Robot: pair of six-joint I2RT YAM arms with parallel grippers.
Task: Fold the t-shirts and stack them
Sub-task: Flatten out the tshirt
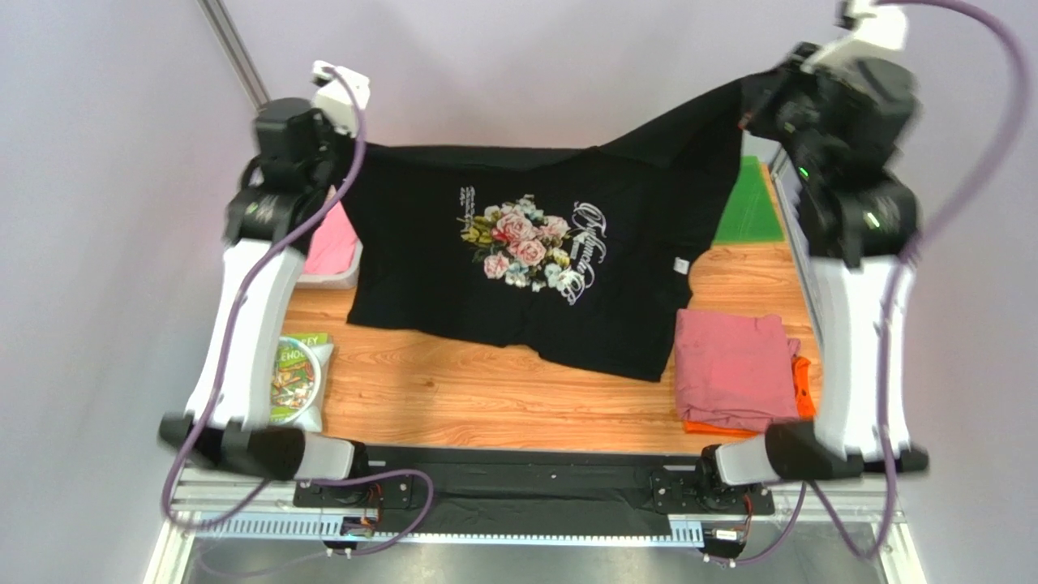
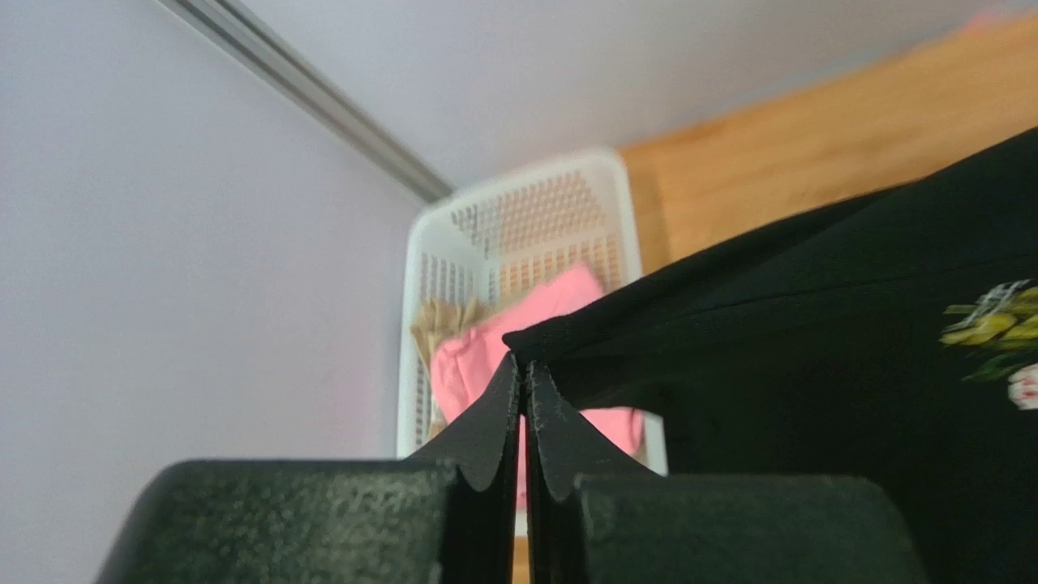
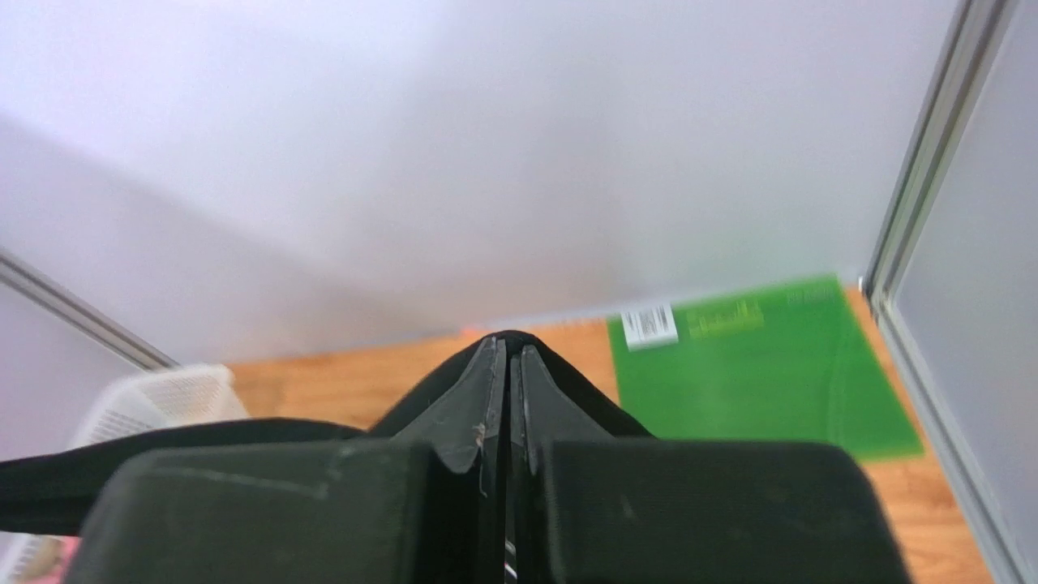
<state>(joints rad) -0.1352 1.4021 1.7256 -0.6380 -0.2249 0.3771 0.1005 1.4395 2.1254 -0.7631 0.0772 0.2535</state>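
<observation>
The large black t-shirt [image 1: 536,262] with a floral chest print hangs spread in the air over the wooden table, held by its two top corners. My left gripper [image 1: 327,156] is shut on its left corner, seen in the left wrist view [image 2: 524,365]. My right gripper [image 1: 753,107] is shut on the right corner, higher up, seen in the right wrist view [image 3: 506,347]. A folded dusty-pink t-shirt [image 1: 735,365] lies on a folded orange t-shirt [image 1: 798,387] at the table's front right.
A white basket [image 2: 524,225] with pink cloth [image 2: 487,353] stands at the back left. A green mat [image 1: 749,207] lies at the back right, also in the right wrist view [image 3: 755,365]. A snack bag [image 1: 293,377] lies at the front left.
</observation>
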